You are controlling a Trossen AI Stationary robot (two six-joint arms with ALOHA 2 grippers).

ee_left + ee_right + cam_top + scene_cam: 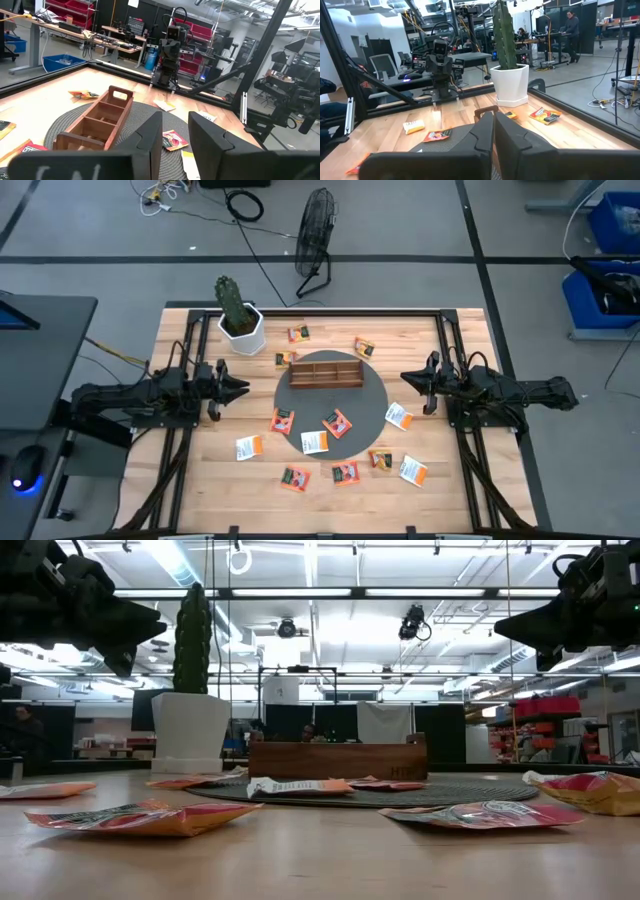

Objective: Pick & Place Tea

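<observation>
We found the tea sachets (338, 423) scattered flat on the pale wooden table (200, 470), some on the round grey mat (372, 412) and the rest around it on bare planks, mostly toward the near side, with three near the far end of the mat. They were small oblong packets, several showing a clear long axis, and each lay turned its own way. The wooden tray (325, 372) sat on the mat's far part, its long axis running from the left arm's side to the right arm's side, and none of its slots showed a sachet. A potted cactus (237, 315) stood at the far left of the table. The left pincer (238, 387) hung above the table left of the mat, its fingers a little apart and holding nothing; the right pincer (408, 378) hung opposite, its fingers nearly pressed together, also holding nothing. The high view showed a grey floor, a fan (316, 230) and cables beyond the table; the low view showed ceiling lights and both pincers well above the sachets.
</observation>
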